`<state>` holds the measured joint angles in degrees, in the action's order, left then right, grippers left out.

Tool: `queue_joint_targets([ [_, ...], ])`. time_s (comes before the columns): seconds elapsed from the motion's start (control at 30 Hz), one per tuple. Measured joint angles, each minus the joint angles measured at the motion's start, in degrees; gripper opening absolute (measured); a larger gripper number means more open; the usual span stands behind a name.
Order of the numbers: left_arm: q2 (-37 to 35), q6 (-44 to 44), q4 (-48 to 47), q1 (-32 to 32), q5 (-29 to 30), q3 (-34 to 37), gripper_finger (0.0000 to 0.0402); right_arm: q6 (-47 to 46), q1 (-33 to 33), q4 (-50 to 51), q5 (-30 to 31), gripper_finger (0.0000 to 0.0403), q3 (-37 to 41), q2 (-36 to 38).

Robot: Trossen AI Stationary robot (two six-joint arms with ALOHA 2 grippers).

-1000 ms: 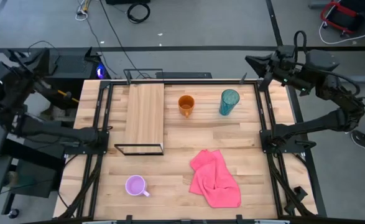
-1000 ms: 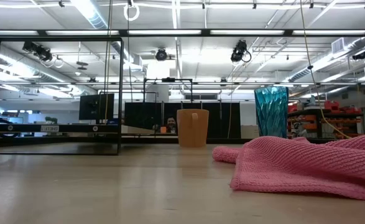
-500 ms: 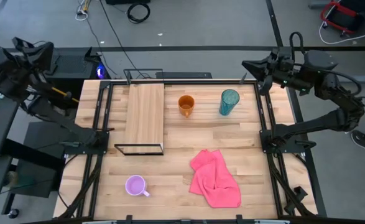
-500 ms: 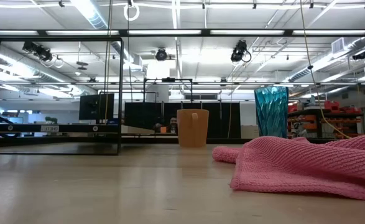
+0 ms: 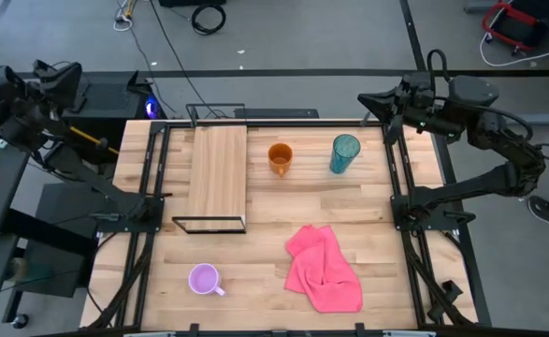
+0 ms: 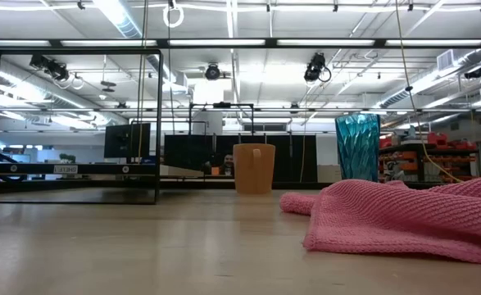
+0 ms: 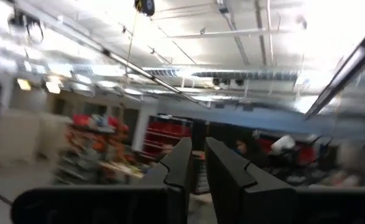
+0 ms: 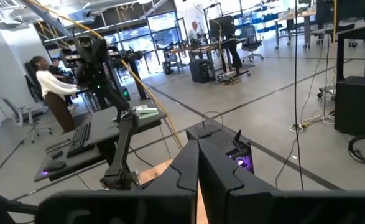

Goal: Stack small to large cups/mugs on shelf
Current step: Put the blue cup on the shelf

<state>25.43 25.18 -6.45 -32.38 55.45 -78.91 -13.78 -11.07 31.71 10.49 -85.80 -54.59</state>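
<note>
A lilac mug (image 5: 204, 279) stands on its base near the table's front left. An orange mug (image 5: 280, 156) (image 6: 254, 168) and a teal tumbler (image 5: 344, 153) (image 6: 357, 147) stand upright at the far middle and far right. The light-wood shelf (image 5: 218, 168) on its black frame (image 6: 72, 123) stands on the table at the far left. My left gripper (image 5: 64, 75) (image 7: 198, 171) is beyond the table's left edge, tipped up, slightly open and empty. My right gripper (image 5: 363, 96) (image 8: 198, 165) hovers at the far right corner, shut and empty.
A crumpled pink cloth (image 5: 325, 268) (image 6: 404, 213) lies at the front right of the table. Black rails (image 5: 400, 187) run along both side edges. A person (image 8: 48, 87) stands at a desk in the room beyond.
My left gripper has tipped upward. My right gripper has crept a little toward the table's left, over the far right corner. The mugs, tumbler, shelf and cloth have stayed put.
</note>
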Motion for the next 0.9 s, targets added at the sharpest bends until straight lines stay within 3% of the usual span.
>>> queue_joint_targets([
  [0.1, 0.0, -5.4, -1.1, -0.3, -5.3, 0.0, 0.0051, 0.0, 0.0, 0.0, -0.8, 0.0016, 0.0, -0.2],
  [0.37, -0.5, -12.6, -1.8, -4.8, -43.2, 0.0, 0.0053, 0.3, 0.0, 0.0, -3.3, 0.0016, 0.0, -0.2],
  [0.47, -0.5, -13.8, -1.4, -6.0, -55.6, 0.0, 0.0056, 0.4, 0.0, 0.0, -3.8, 0.0016, 0.0, -0.2],
  [0.53, -0.5, -13.8, -1.1, -6.5, -60.7, 0.0, 0.0056, 0.4, 0.0, 0.0, -4.3, 0.0016, 0.0, -0.2],
  [0.67, -0.5, -12.3, -1.1, -6.4, -61.5, 0.0, 0.0053, -0.2, 0.0, 0.0, -5.1, 0.0016, 0.0, -0.2],
  [0.73, -0.5, -9.7, -1.1, -6.4, -58.9, 0.0, 0.0050, -0.2, 0.0, 0.0, -5.1, 0.0016, 0.0, -0.2],
  [0.9, -0.4, -2.8, -2.0, -6.5, -39.5, 0.0, 0.0050, -1.1, 0.0, 0.0, -5.1, 0.0016, 0.0, -0.2],
])
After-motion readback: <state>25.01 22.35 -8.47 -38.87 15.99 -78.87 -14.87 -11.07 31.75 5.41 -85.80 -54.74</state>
